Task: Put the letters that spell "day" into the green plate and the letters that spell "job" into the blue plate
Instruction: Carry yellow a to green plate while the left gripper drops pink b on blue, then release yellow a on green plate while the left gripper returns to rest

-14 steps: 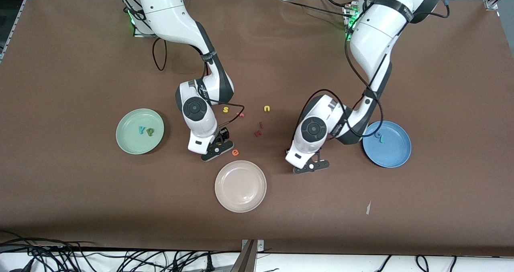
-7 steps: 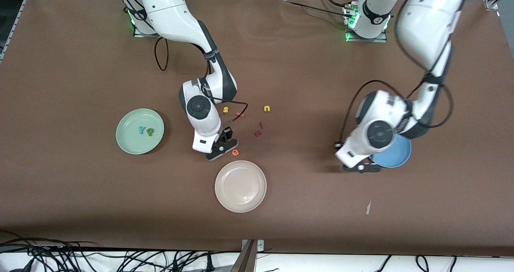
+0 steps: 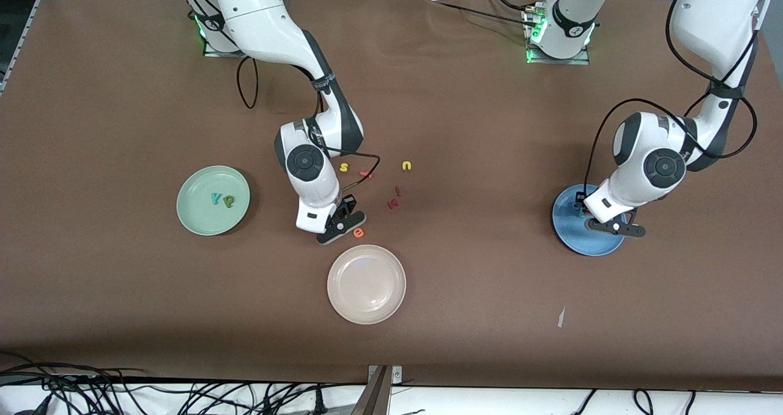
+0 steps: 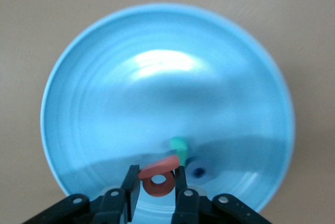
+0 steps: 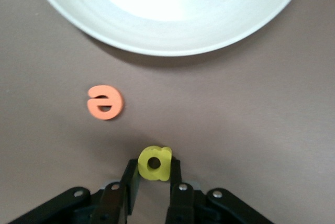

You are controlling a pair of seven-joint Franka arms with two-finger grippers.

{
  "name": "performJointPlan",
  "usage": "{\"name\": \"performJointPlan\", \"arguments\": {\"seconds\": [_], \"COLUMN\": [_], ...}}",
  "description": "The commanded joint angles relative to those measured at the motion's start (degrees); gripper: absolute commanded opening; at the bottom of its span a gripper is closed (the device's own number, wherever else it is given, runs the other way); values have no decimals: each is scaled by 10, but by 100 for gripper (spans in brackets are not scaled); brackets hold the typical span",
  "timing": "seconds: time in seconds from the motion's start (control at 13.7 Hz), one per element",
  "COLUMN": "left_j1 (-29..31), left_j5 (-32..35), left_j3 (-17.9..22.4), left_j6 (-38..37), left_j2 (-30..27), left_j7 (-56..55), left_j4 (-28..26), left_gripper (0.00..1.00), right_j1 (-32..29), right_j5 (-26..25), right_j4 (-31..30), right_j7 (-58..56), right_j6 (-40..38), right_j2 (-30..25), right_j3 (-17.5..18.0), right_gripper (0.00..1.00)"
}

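We see the right gripper [image 3: 340, 224] low over the table at about 11 o'clock from the beige plate [image 3: 366, 284], its fingers [image 5: 175, 182] clamped on the yellow a [image 5: 155, 163], a small foam ring with a stub on one side. The orange e [image 3: 358, 232] lies just beside it, apart from the fingers. In the green plate [image 3: 213, 200], a pale mint round with a shallow rim toward the right arm's end of the table, the teal y [image 3: 215, 199] and the dark-green d [image 3: 228, 201] lie side by side near the middle. The left gripper [image 3: 610, 226] hangs over the blue plate [image 3: 566, 219], pinching the salmon-red b [image 4: 159, 179], a flat letter with a round hole. Under it in the plate lie the teal j [image 4: 180, 146] and the blue o [image 4: 199, 172], close together. At 12 o'clock from the beige plate, the yellow s [image 3: 344, 168], the yellow u [image 3: 407, 166] and the dark-red letters [image 3: 394, 198] lie loose on the brown table [image 3: 122, 115].
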Motion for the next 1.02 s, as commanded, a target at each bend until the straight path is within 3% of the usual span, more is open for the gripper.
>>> {"name": "performJointPlan", "arguments": {"seconds": [0.0,0.29,0.66,0.95], "left_j1": [6,3,4,-2], "left_j5": [13,-14,-31,-33], "left_j3": [-6,-8,-8,-9], "left_j6": [-29,-265,-449,-579], "left_j2": [-16,-17,-20,-21], "left_j7": [6,9,8,7], "left_j4": [14,153,298,408], "left_gripper": [100,100,100,100], "right_j1": [-9,-10,-11,-18], "right_j5": [2,3,5,31], "right_j4": [9,-12,-140,-227], "right_j7": [11,10,-57,-110], "right_j6": [-48,-172,-175,-169], "right_j2": [-30,-86,-157,-163], "right_j3": [-19,-97,-177,-234], "right_gripper": [8,10,9,8]}}
